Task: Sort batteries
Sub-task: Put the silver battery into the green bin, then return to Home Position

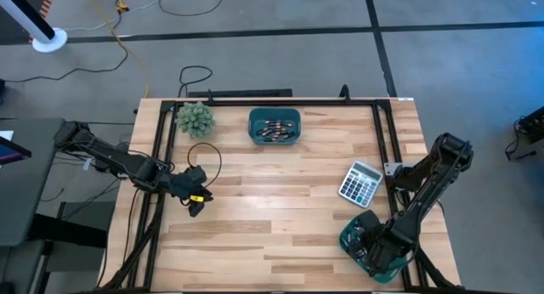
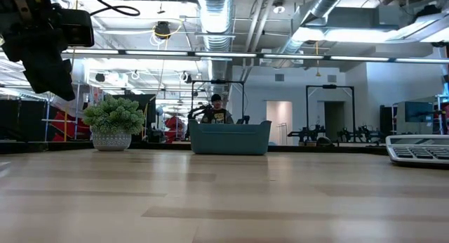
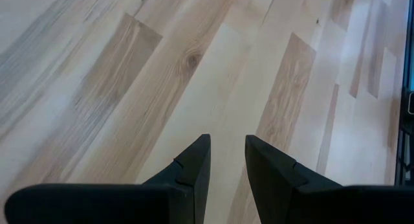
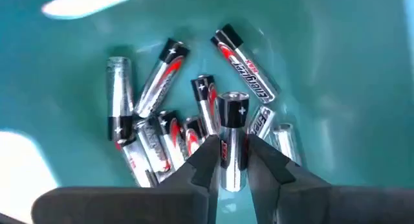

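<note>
Between the right gripper's (image 4: 231, 160) dark fingers a silver-and-black battery (image 4: 231, 141) stands almost upright, its button end up; the fingers flank its lower half, but whether they press on it or have just let go I cannot tell. That gripper is down inside a teal bin (image 1: 350, 241) at the table's front right corner, and more batteries (image 4: 155, 120) lie jumbled on the bin's floor around it, some crossing one another.

Over on the left side, the left gripper (image 1: 196, 203) hangs above bare wood near the table's (image 1: 280, 217) left edge, its fingers (image 3: 194, 172) slightly apart and holding nothing.

A second teal bin (image 1: 274, 126) sits at the back centre of the table with a small heap of dark batteries (image 1: 275, 131) in it. A little potted plant (image 1: 195, 118) stands just to its left, and a grey-white calculator (image 1: 360, 183) lies toward the right side, near the right arm. Beyond the table a person (image 2: 216, 111) shows behind the far bin.
</note>
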You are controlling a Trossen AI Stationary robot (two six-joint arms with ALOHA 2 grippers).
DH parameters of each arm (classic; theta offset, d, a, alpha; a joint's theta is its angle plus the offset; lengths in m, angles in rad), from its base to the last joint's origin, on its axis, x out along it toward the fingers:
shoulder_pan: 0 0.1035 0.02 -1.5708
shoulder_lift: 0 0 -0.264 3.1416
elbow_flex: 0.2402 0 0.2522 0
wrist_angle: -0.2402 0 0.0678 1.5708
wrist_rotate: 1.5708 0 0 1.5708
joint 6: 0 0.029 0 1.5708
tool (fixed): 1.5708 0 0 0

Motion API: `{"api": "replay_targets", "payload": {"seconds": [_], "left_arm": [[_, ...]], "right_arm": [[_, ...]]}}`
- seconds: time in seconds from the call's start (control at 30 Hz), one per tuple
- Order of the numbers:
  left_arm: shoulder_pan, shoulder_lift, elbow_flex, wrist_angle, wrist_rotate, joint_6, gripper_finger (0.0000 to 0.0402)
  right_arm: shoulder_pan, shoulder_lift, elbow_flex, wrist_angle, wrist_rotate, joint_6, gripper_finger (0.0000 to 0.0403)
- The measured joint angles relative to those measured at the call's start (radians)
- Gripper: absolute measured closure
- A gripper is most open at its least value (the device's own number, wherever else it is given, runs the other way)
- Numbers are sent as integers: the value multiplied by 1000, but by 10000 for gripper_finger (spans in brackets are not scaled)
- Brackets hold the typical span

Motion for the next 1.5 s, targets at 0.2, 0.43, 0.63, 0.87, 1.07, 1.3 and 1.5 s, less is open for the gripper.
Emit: {"api": "replay_targets", "payload": {"seconds": [0.2,0.43,0.63,0.87,1.07,1.3,1.5], "left_arm": [[0,0,0,0,0,0,308],[0,0,0,0,-1,-22,308],[0,0,0,-6,-2,74,308],[0,0,0,-6,-16,229,308],[0,0,0,6,-72,309,308],[2,-2,0,6,-307,476,308],[23,-62,-135,325,-266,718,308]], "right_arm": [[11,-1,68,-67,0,-27,304],[11,-1,82,-66,2,-36,287],[12,-27,87,-68,3,-39,285],[40,-102,191,-223,8,-150,285],[71,-215,271,-320,8,-482,285],[73,-315,273,-419,8,-679,285],[73,-349,273,-495,15,-679,285]]}}
